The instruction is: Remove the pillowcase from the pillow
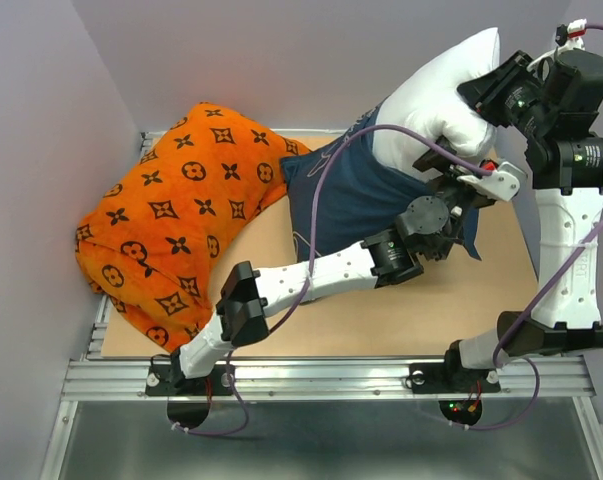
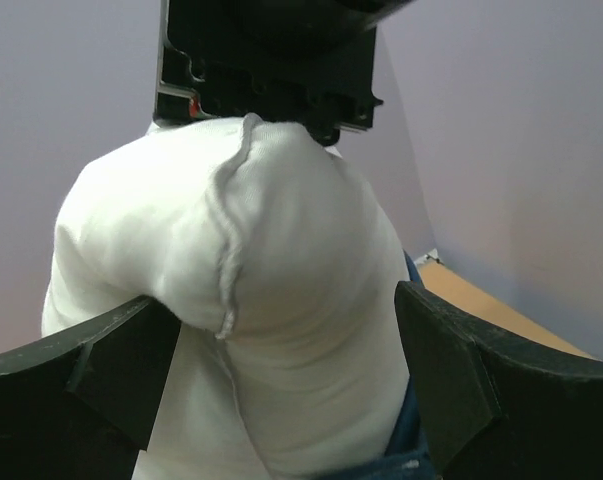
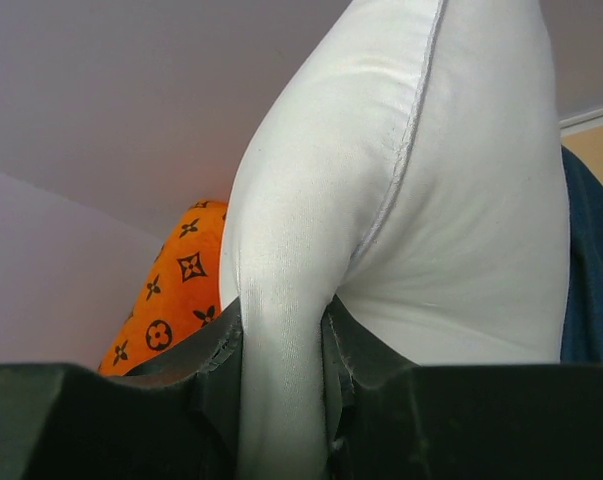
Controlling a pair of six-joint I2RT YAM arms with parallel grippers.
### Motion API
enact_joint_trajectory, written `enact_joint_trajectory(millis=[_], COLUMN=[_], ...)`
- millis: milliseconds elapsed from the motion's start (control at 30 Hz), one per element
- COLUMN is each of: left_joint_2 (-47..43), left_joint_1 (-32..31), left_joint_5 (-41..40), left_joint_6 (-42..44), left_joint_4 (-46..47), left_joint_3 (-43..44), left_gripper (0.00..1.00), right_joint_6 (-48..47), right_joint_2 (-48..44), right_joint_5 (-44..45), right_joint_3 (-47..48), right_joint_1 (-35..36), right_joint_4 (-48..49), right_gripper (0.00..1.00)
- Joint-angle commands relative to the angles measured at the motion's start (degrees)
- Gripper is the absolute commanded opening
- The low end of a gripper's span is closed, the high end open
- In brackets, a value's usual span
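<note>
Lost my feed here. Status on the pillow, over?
Right hand clamped on pillow. Left hand open, straddling it. Pillowcase covers lower part only. Orange cushion alongside, not blocking.

Pillow [image 1: 436, 90]: plain white, seam stitching white too. Pillowcase [image 1: 351, 195]: navy with thin white line drawings; cushion [image 1: 171, 220]: orange with black flower and circle motifs. Table [image 1: 381, 315]: tan; walls [image 1: 281, 50]: pale lilac-grey; my left arm [image 1: 321, 272]: white links, black joints; my right fingers [image 3: 101, 420]: black.
</note>
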Motion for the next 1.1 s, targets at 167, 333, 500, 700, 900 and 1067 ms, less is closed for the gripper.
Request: enact_joint_trajectory(millis=[167,333,500,700,900,1067], left_joint_2=[3.2,1.6,-2.9,-12.9,-20.8,-24.3], left_joint_1=[6.9,8.9,13.1,20.6,26.8,28.4], left_joint_5=[-1.9,-4.6,-17.6,-24.5,-18.9,-16.5], left_joint_6=[-0.6,-5.8,-16.4,-36.9,-54.0,-57.0], left_joint_4=[5.5,3.7,2.1,-14.2,-27.1,-30.1], left_joint_3=[14.3,15.0,10.5,2.5,-4.6,-6.1], left_gripper=[0.84,0.0,0.0,0.0,0.0,0.0], right_joint_6=[1.7,2.4,1.4,1.1,1.3,-1.2], right_joint_2=[-4.1,-2.8,-0.8,0.9,-3.0,-6.0], right_joint_5=[-4.5,-7.3,-8.4,-9.7,-13.2,-6.0], right_joint_3=[0.1,-0.3,1.4,3.7,-10.5,-25.4], right_joint_1=[0.0,-0.1,-0.1,-0.1,4.2,10.4], right_joint_4=[7.9,9.4,9.6,9.7,12.6,18.0], right_gripper=[0.01,0.06,0.81,0.94,0.94,0.91])
